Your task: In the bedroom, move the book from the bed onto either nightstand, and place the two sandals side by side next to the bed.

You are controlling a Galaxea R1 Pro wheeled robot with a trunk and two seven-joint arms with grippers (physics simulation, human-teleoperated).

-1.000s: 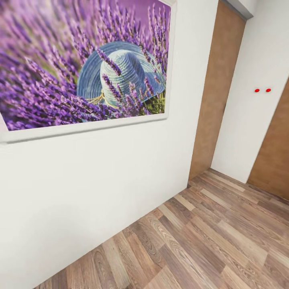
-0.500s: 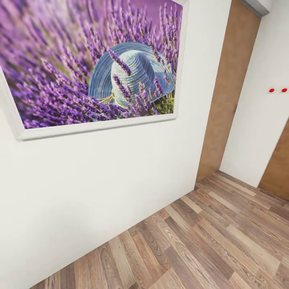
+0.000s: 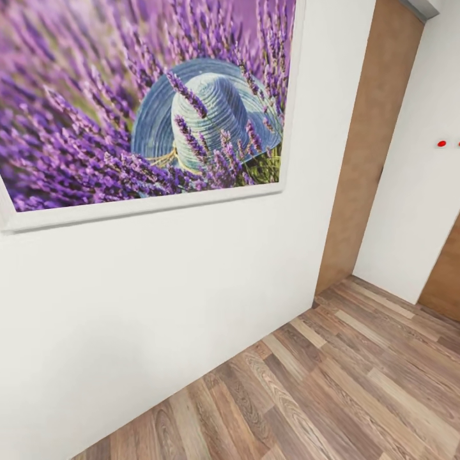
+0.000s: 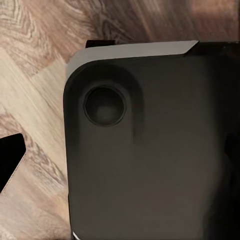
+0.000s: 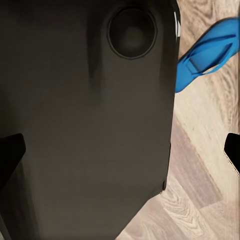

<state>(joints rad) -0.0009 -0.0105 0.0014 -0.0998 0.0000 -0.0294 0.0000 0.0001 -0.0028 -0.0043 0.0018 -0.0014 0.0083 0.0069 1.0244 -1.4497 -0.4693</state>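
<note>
One blue sandal (image 5: 207,52) lies on the wood-plank floor (image 5: 200,150) in the right wrist view, beside the robot's dark base (image 5: 85,125). One framed lavender picture (image 3: 140,102) hangs on the white wall (image 3: 160,287); two brown doors (image 3: 367,140) and one red dot (image 3: 441,144) show. Whether either hand is spread, I cannot tell.

Lavender picture (image 3: 140,102) on white wall (image 3: 160,306); plank floor (image 3: 332,390).
</note>
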